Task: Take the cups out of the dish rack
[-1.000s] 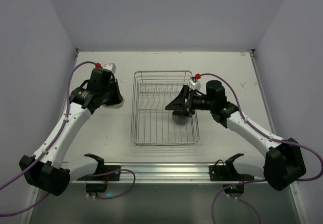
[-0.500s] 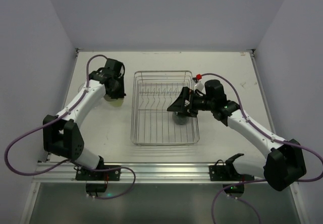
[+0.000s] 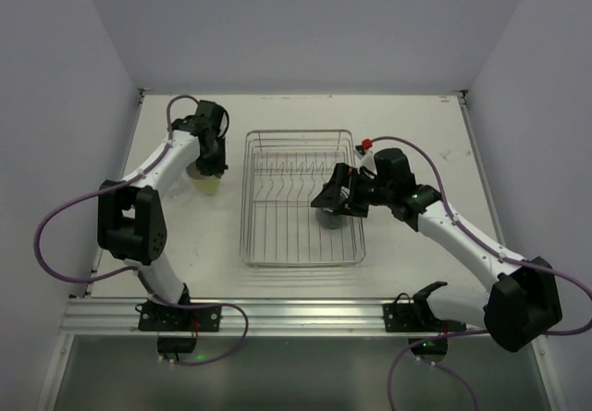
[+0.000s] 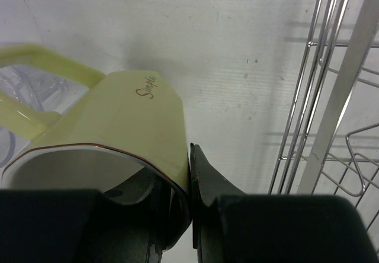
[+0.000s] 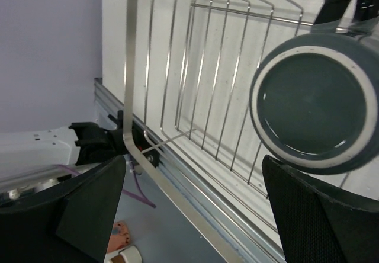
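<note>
A pale yellow cup (image 4: 127, 121) with a handle and the word "Simple" sits just left of the dish rack (image 3: 252, 198). My left gripper (image 4: 188, 156) is shut on its rim, with one finger inside the cup and one outside. From the top view the cup (image 3: 209, 185) shows under the left gripper (image 3: 211, 168), low at the table. A dark grey mug (image 5: 317, 103) stands mouth-down inside the rack (image 5: 133, 85) near its right side. My right gripper (image 5: 192, 174) hangs open above the rack floor, just beside the mug (image 3: 328, 217). Its fingers touch nothing.
A clear see-through cup (image 4: 26, 88) stands on the table behind the yellow cup's handle. The rack's upright prongs (image 3: 291, 166) run across its middle. The table's metal front rail (image 5: 177, 174) lies below the rack's near edge.
The left arm has folded its elbow in while its gripper stayed with the yellow cup beside the rack. The right gripper has dropped slightly over the dark mug, still open.
</note>
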`<control>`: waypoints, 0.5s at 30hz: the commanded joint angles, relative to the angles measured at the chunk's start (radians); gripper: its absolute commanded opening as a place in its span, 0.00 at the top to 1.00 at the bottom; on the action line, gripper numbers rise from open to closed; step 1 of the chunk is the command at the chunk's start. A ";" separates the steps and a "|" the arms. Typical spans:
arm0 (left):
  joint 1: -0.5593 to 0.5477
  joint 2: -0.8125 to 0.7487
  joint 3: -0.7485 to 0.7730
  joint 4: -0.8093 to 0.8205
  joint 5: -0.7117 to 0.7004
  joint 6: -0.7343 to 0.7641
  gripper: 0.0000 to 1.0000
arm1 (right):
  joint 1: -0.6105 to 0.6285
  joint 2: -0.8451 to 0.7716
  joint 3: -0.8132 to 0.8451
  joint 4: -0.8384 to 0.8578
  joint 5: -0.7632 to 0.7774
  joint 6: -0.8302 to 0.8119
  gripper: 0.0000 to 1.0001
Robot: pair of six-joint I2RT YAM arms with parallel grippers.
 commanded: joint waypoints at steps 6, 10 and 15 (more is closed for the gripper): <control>0.006 0.063 0.088 0.066 -0.069 0.033 1.00 | -0.005 -0.110 0.074 -0.184 0.208 -0.104 0.01; 0.007 0.105 0.111 0.066 -0.086 0.034 1.00 | -0.003 -0.148 0.082 -0.235 0.272 -0.121 0.01; 0.017 0.140 0.133 0.071 -0.078 0.043 1.00 | -0.003 -0.171 0.076 -0.269 0.283 -0.135 0.01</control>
